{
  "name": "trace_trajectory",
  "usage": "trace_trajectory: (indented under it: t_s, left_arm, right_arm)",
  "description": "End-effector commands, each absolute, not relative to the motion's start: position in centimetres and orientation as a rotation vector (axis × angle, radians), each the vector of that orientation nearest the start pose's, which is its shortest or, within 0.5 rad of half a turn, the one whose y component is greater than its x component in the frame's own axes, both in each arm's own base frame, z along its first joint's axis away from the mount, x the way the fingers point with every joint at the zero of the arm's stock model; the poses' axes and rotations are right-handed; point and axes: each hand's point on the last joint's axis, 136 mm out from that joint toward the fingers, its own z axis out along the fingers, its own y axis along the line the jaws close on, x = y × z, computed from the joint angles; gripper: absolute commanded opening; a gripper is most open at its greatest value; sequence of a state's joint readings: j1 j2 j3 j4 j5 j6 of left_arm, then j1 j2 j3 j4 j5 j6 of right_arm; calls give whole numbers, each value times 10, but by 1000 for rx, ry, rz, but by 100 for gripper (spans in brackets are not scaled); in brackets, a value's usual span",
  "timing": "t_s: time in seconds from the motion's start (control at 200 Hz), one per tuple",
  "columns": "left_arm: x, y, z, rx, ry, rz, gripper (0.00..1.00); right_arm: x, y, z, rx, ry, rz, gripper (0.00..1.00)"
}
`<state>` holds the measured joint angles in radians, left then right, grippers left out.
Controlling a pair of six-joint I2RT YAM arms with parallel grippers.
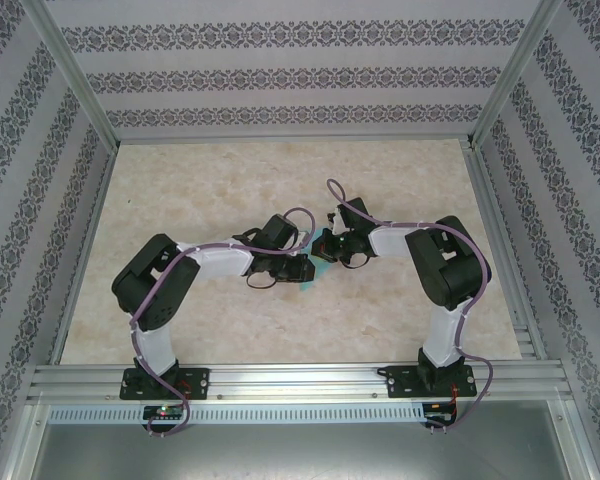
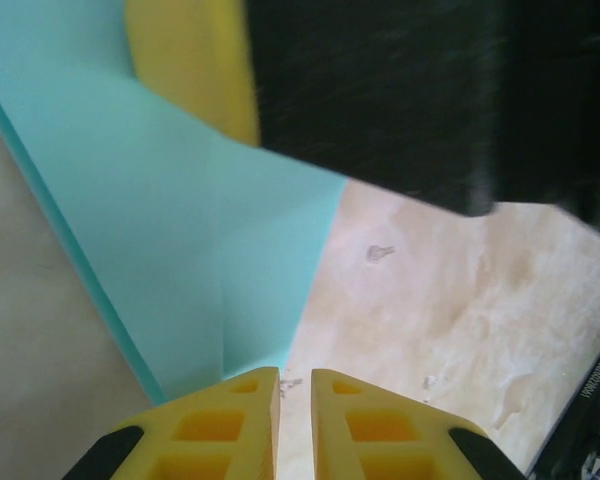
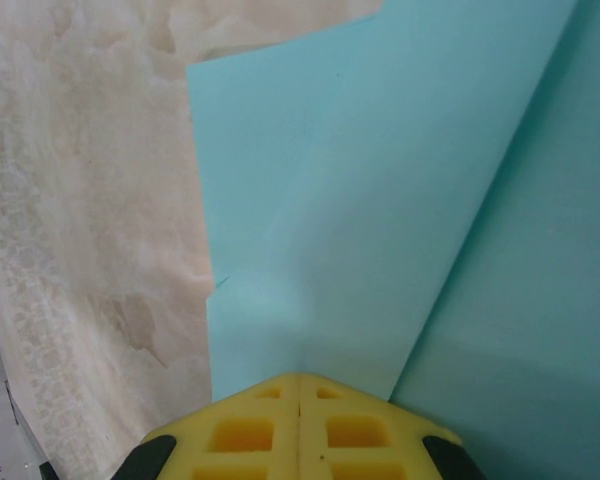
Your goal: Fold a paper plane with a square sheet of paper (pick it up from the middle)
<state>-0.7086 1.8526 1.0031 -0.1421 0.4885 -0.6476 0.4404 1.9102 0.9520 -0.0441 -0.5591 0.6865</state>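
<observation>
Evidently the right gripper (image 3: 300,378) is acting as the anchor. Its yellow ribbed fingers are pressed together with no gap, and the thin turquoise-blue square sheet of paper (image 3: 380,200) fans away from their tips in two flaps divided by a crease. That reads as a pinch on the fold line (a judgement from how the flaps spread, since the contact itself is hidden under the tips). Held there, the crease cannot spring flat while the other arm works.

The left gripper (image 2: 295,375) has its fingers a slit apart, with the beige marbled table (image 2: 460,300) showing through the gap and nothing between them. From its wrist camera the paper lies ahead and to the left. The paper's lower pointed end sits just beside the fingertip on the left of that view, not in the gap, and the sheet slopes up toward a yellow finger of the right gripper at the far side.

Seen from above, both arms meet near the middle of the table, a sliver of paper showing between the wrists, so the next grasp probably needs a small sideways shift
</observation>
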Motion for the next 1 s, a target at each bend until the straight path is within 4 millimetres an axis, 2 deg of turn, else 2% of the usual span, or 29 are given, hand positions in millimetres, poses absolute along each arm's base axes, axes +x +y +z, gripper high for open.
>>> trace_trajectory:
  t_s: [0.0, 0.395, 0.629, 0.789, 0.994]
  left_arm:
    - [279, -341, 30, 258, 2785, -1072, 17]
    - [265, -326, 14, 224, 2863, -1006, 16]
    - [242, -321, 5, 246, 2913, -1037, 15]
    - [222, -315, -2, 258, 2953, -1019, 11]
    - [199, -306, -3, 271, 2981, -1005, 9]
  right_arm:
    - [312, 230, -44, 210, 2935, 877, 3]
    - [309, 227, -51, 219, 2959, 846, 2]
    - [307, 223, -57, 237, 2984, 817, 2]
    - [306, 222, -59, 242, 2993, 809, 2]
    - [305, 220, -62, 248, 3001, 796, 1]
